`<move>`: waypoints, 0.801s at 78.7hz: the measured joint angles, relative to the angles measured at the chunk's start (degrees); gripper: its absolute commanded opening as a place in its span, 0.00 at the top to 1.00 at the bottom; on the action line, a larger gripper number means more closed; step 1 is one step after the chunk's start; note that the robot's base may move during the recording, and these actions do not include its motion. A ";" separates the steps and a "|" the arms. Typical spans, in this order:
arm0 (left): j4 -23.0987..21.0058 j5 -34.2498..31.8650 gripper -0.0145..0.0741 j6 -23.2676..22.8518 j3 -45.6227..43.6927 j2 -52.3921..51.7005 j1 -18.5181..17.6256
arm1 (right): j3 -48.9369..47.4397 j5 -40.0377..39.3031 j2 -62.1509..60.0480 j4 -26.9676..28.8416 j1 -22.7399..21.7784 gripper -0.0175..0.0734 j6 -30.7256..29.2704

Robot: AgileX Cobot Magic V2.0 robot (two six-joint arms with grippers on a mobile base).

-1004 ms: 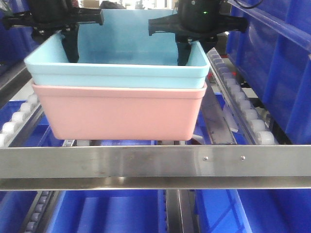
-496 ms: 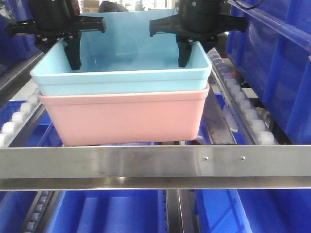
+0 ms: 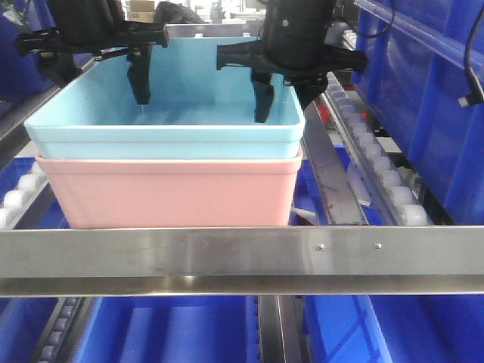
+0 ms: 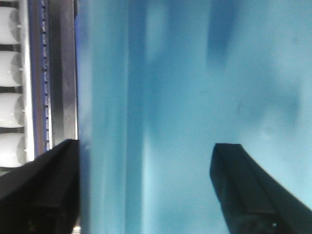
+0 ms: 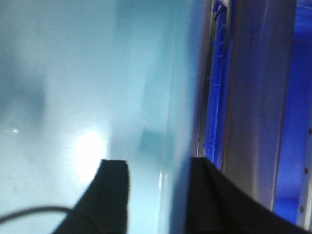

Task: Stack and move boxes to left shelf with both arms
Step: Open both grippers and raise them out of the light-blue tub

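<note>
Stack: we see the light blue box (image 3: 162, 140) nested in the salmon pink box (image 3: 170, 193), their rims close together, the pair just behind the flat steel front bar (image 3: 242, 253) of the left shelf (image 3: 340, 189).
Shelf sides: white rollers (image 3: 378, 178) run along the right track; a few more show at the left edge (image 3: 23, 189).
Left claw (image 4: 144, 187): we find it parted, one finger (image 4: 46, 190) outside the blue box's wall and the other (image 4: 253, 192) inside, over the floor; the wall lies between them, close against the outer finger. Whether it presses the wall we cannot tell.
Right claw (image 5: 156, 197): its two fingers straddle the opposite wall, one (image 5: 107, 200) inside the box, the other (image 5: 224, 204) outside by the steel rail. The gap is wide, and it does not pinch the wall.
Front view: both arms (image 3: 295, 38) reach down from above, fingers dipping into the blue box near its side walls.
Surroundings: dark blue bins (image 3: 423, 98) stand to the right and below the bar.
</note>
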 measured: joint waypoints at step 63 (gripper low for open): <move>0.19 4.87 0.51 0.00 -0.61 -6.67 -0.10 | -10.45 11.02 -4.35 -1.78 2.59 0.37 -2.77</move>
